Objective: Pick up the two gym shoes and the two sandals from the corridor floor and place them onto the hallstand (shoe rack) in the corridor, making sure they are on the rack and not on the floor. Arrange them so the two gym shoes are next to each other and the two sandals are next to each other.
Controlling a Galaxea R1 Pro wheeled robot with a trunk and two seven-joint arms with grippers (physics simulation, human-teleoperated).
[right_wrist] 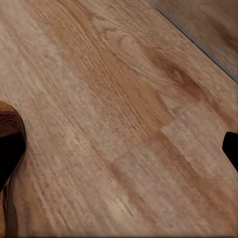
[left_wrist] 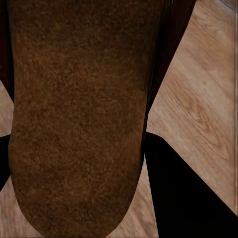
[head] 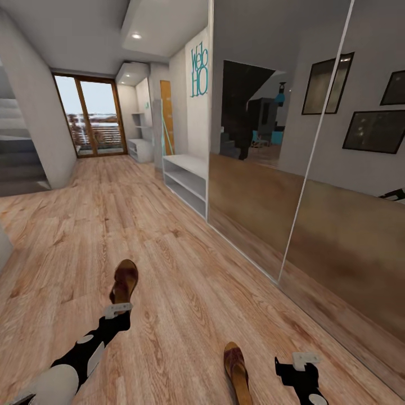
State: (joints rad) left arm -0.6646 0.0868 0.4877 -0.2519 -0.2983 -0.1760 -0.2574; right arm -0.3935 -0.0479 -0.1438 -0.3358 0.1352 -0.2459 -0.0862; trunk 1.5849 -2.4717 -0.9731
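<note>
Wood-plank floor carries one sandal beside the right gripper, whose fingers stand spread. Left gripper pinches the other sandal. Farther off, a pale shoe rack stands near the glass door.

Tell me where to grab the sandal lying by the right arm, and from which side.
Grip that sandal across its narrow width near the middle, one finger on each long sole edge, coming straight down from above. It lies flat on the floor, long and thin, and the right pincer sits just beside it.
</note>
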